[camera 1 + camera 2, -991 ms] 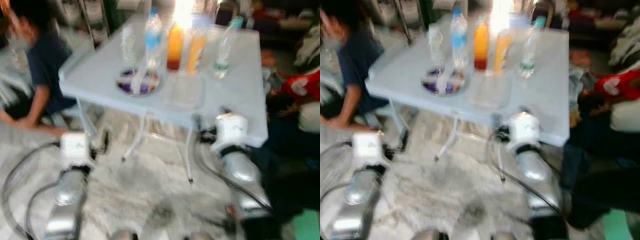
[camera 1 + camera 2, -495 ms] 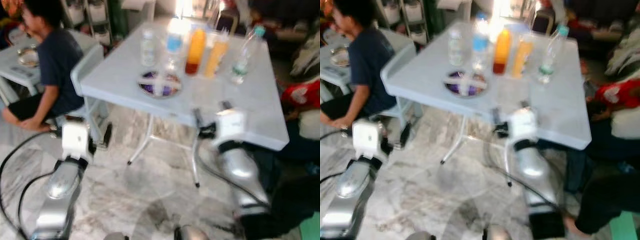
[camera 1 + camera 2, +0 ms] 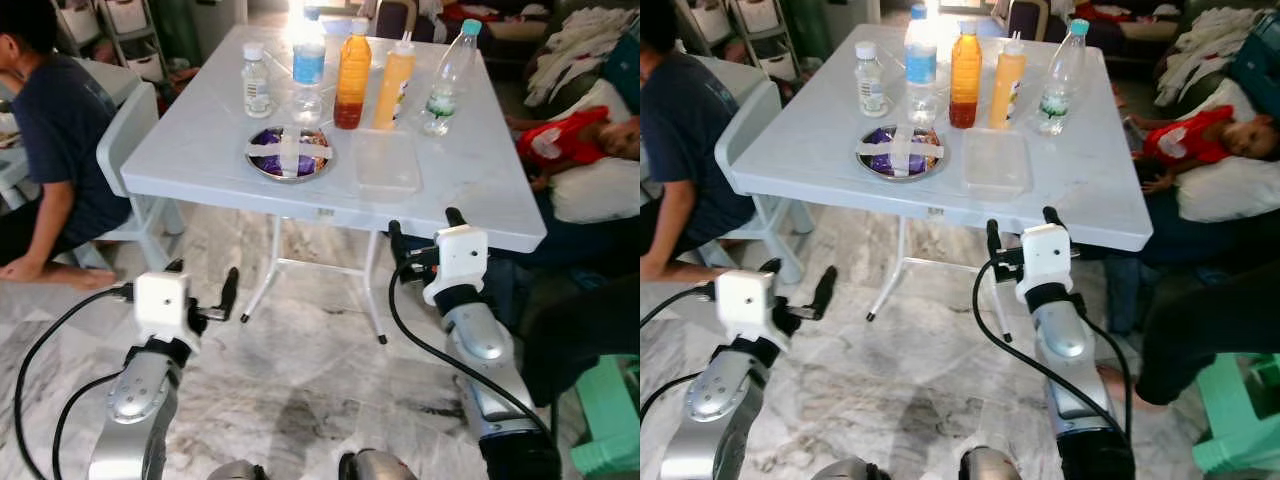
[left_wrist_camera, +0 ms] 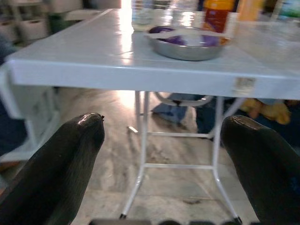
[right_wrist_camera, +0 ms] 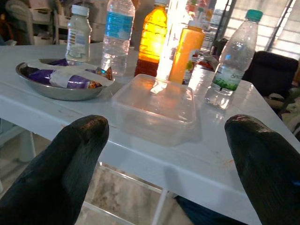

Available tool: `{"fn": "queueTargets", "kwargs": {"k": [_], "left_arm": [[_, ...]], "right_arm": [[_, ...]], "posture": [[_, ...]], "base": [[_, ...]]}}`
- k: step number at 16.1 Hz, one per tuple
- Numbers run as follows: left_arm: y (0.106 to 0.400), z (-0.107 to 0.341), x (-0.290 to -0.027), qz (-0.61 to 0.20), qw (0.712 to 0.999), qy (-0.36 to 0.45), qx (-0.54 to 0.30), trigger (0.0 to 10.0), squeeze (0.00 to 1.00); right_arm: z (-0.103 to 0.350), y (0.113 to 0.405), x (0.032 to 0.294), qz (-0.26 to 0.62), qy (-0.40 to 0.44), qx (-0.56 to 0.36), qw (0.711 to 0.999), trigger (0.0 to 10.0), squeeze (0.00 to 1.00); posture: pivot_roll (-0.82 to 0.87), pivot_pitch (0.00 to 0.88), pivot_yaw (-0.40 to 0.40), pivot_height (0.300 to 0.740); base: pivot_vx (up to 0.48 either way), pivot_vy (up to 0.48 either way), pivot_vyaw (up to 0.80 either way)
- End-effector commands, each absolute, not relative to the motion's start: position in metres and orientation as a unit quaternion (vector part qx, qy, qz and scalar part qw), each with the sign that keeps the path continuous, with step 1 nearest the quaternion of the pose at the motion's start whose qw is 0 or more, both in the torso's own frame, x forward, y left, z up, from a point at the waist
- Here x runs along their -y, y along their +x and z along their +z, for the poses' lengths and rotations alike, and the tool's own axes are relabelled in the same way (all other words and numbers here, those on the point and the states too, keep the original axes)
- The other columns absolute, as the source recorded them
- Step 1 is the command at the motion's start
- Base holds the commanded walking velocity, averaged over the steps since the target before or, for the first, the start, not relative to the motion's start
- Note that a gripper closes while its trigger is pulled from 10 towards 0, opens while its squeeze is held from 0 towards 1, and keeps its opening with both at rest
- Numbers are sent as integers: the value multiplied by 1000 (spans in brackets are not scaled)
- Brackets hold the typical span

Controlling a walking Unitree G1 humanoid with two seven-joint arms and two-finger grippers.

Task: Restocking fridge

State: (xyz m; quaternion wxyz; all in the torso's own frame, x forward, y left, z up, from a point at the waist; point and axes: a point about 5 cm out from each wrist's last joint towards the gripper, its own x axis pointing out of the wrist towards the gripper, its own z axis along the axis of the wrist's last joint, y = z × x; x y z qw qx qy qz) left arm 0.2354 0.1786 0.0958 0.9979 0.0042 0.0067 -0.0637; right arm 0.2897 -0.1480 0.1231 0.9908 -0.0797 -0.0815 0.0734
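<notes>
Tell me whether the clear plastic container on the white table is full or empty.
Empty: the clear plastic container shows the white table straight through it.

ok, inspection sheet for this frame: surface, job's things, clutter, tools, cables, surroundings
Surface: white plastic folding table, on a marble floor.
Job's things: small clear bottle, blue-label water bottle, dark orange juice bottle, light orange juice bottle, green-cap clear bottle, all upright in a row; round steel plate of wrapped snacks; clear plastic lidded box beside it.
Clutter: nothing seen.
Tools: left tool open, below table height; right tool open, at the table's near edge.
Cables: black cable looping by the left arm; another by the right arm.
Surroundings: person seated left, person lying right, green stool.
</notes>
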Motion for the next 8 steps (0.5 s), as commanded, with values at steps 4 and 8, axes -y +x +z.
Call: {"fn": "queueTargets", "kwargs": {"k": [4,8], "left_arm": [[242,112,-192,-16,999,-6,28,10000,0],[244,111,-183,-27,999,-16,25,10000,0]], "right_arm": [[132,297,144,79,-79,100,989,10000,0],[131,298,132,107,-63,86,989,10000,0]], "posture": [[-41,75,4,735],[-52,82,12,735]], "base": [[287,0,0],[331,0,0]]}}
